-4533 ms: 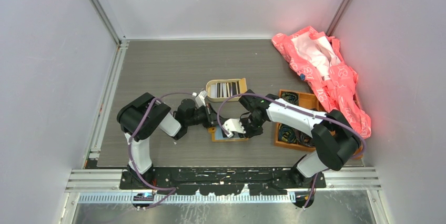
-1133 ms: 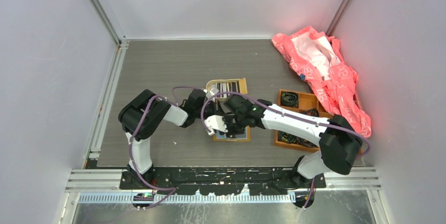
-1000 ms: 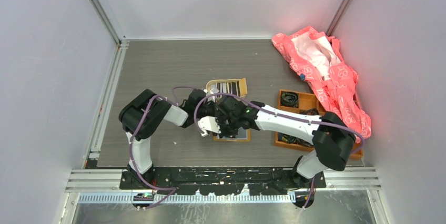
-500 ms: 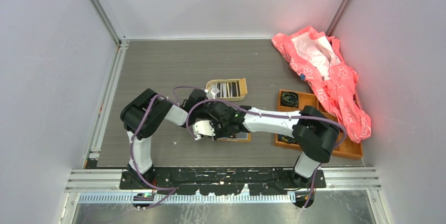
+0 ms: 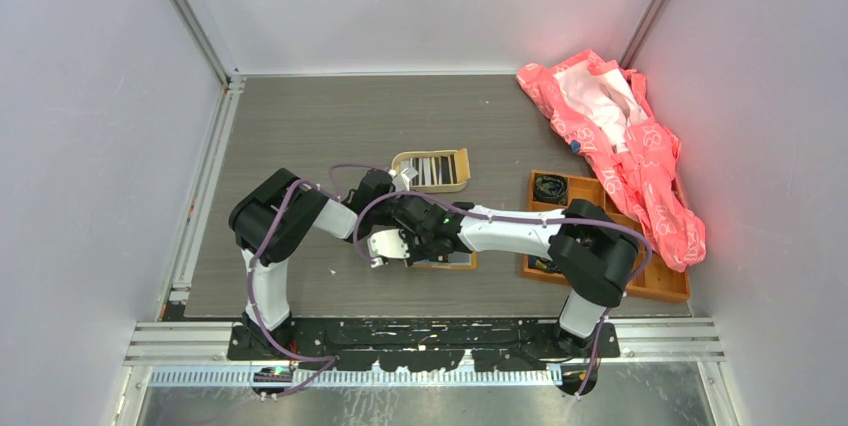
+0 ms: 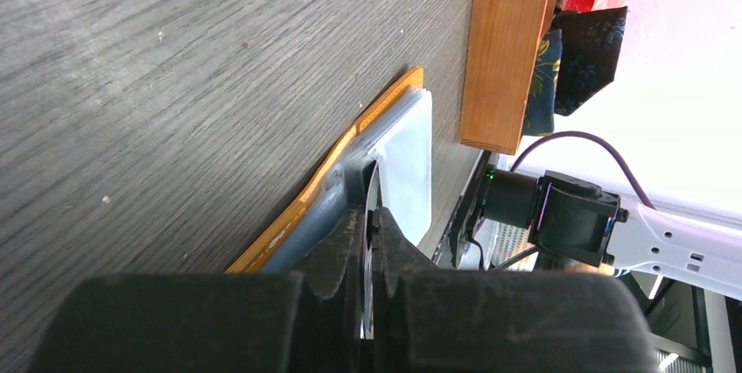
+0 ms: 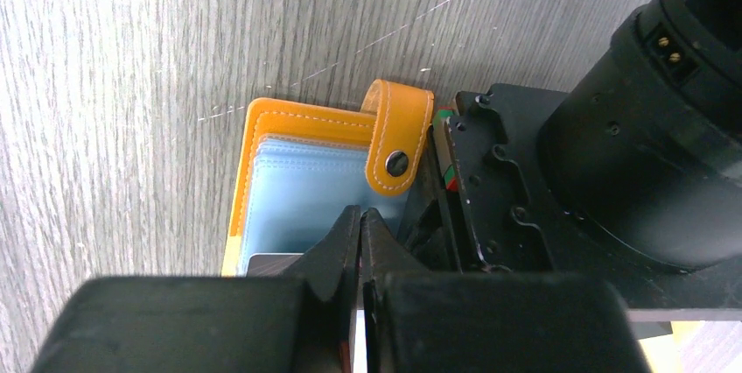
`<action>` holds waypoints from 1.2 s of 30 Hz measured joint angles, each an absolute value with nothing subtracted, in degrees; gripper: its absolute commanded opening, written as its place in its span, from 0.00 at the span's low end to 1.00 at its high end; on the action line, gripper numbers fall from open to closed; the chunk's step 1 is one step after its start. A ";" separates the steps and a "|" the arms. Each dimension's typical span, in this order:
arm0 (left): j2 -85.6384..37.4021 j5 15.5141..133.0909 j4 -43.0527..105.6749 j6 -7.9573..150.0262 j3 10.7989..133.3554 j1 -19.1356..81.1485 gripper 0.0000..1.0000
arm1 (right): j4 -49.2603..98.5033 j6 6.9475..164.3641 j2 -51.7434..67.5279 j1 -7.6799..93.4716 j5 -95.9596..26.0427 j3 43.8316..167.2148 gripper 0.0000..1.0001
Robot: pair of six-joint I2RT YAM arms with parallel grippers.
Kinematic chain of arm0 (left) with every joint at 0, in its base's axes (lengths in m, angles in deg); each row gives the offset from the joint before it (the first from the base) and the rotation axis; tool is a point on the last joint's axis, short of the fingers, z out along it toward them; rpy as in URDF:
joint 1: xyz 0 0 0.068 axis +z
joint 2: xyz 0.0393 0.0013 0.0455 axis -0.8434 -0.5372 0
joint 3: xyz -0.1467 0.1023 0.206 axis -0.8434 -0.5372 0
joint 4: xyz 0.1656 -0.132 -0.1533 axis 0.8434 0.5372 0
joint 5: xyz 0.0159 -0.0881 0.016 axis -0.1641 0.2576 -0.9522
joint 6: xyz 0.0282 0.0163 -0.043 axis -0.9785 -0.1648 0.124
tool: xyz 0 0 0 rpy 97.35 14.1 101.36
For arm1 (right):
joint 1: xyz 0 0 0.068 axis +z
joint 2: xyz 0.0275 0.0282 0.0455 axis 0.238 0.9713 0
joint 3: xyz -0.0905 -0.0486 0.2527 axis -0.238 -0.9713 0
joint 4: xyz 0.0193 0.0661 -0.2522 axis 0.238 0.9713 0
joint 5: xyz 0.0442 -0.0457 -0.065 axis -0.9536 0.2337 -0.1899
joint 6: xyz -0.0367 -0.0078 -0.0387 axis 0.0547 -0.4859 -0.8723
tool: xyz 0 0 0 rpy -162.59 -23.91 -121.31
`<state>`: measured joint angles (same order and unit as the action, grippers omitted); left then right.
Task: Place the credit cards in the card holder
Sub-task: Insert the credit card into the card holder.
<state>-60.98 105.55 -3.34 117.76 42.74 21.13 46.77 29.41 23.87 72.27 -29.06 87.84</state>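
Note:
The orange card holder (image 7: 302,119) lies open on the table, pale blue inside, its snap strap (image 7: 398,141) folded over. A dark credit card (image 7: 267,263) sits at its near end. My right gripper (image 7: 360,215) hovers over the blue leaf, shut on a thin credit card seen edge-on. My left gripper (image 6: 371,215) is shut on a thin dark card at the card holder (image 6: 350,150). From above, both arms cross over the card holder (image 5: 455,259) and hide most of it. More credit cards (image 5: 436,168) stand in the beige tin (image 5: 405,159).
An orange wooden compartment tray (image 5: 583,189) with dark coiled items stands right of the holder; its wall (image 6: 507,40) is close by in the left wrist view. A pink patterned cloth (image 5: 610,136) is heaped at the back right. Metal rails run along the table's left and near edges.
My right arm has swung left across the card holder, carrying its gripper to the holder's left end. The left gripper has stayed by the holder's back edge.

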 measured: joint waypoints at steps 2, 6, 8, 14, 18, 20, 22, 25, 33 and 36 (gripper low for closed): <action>-60.98 105.55 -3.29 117.69 42.76 21.13 0.06 | 46.77 29.24 23.87 72.27 -28.86 87.82 0.08; -60.98 105.53 -3.16 117.54 42.78 21.13 0.09 | 46.46 28.89 23.87 72.27 -27.96 87.69 0.07; -60.98 105.53 -3.05 117.47 42.85 21.13 0.10 | 46.24 28.62 23.85 72.25 -27.63 87.56 0.08; -60.98 105.18 -2.90 117.39 42.87 21.13 0.16 | 45.70 28.17 23.67 72.07 -27.35 86.97 0.07; -60.98 105.13 -2.73 117.21 42.98 21.15 0.20 | 45.81 28.03 22.51 71.74 -27.24 86.16 0.07; -60.98 105.13 -2.68 117.12 42.98 21.13 0.21 | 46.18 27.99 22.14 71.39 -27.02 85.88 0.08; -60.96 105.15 -2.64 117.04 42.98 21.15 0.23 | 46.55 27.97 21.99 71.07 -26.83 85.48 0.07; -60.83 105.18 -2.49 117.02 42.98 21.15 0.25 | 47.18 27.95 21.97 70.74 -26.41 85.13 0.07; -59.23 104.63 -0.19 116.16 42.93 21.26 0.27 | 48.58 27.88 21.53 70.04 -25.43 84.21 0.07; -58.05 103.80 1.25 115.81 42.61 21.43 0.28 | 49.15 27.86 20.98 69.76 -25.21 84.13 0.07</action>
<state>-58.05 103.80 1.25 115.81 42.61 21.43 49.15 27.86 20.98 69.76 -25.21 84.13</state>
